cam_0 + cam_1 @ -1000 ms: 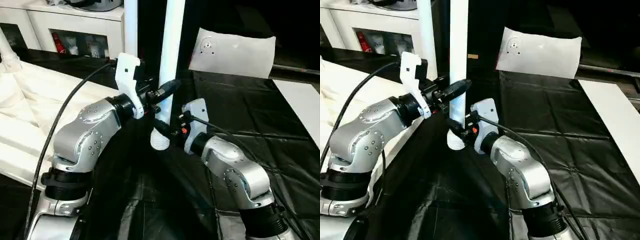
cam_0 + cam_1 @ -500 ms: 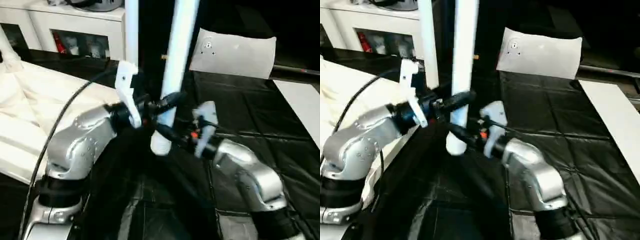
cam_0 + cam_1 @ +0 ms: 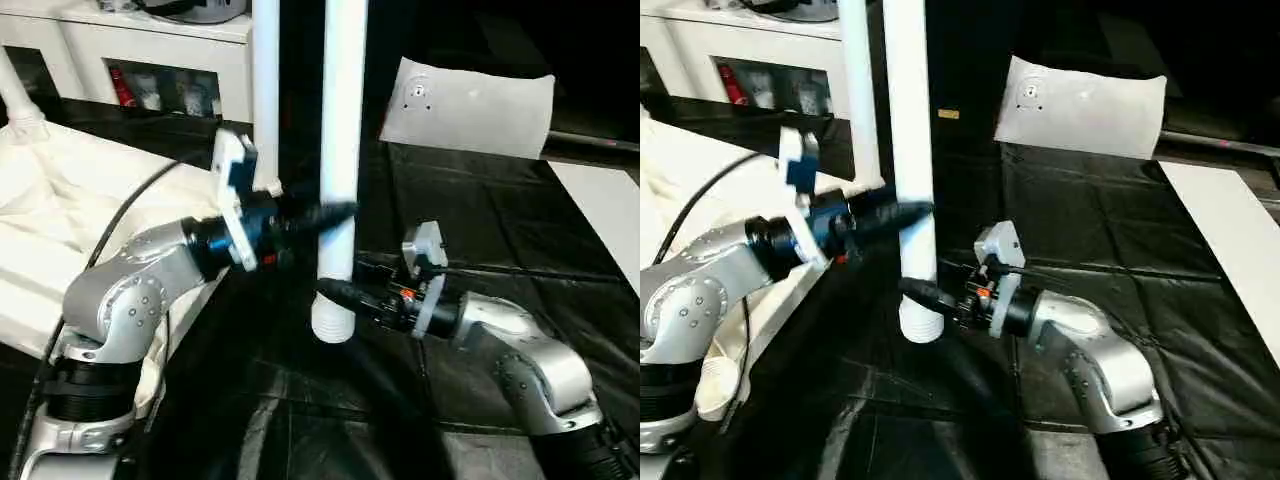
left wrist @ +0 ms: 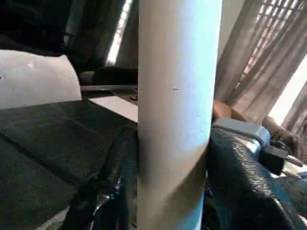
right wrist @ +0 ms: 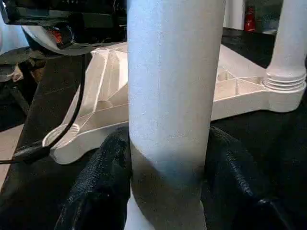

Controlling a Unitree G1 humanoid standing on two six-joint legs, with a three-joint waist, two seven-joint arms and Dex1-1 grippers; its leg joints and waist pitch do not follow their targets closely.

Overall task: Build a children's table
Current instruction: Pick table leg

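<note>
I hold one white leg of the children's table upright over the black cover, its ribbed end pointing down. My left gripper is shut on its shaft from the left, both black fingers pressed against it. Lower down, my right gripper is shut on the same leg from the right, its fingers tight on both sides. The upturned table top lies at the left with another leg standing in its far corner. An empty corner socket is visible in the right wrist view.
A black sheet covers the work surface. A white sheet with a round mark stands at the back right and a white strip lies along the right. A white cabinet stands behind the table top. Another leg rises at the far left.
The held leg tilted briefly, stands upright again and sits lower. Both grippers came down with it; my left forearm drew back to the left, my right forearm swung out to the right.
</note>
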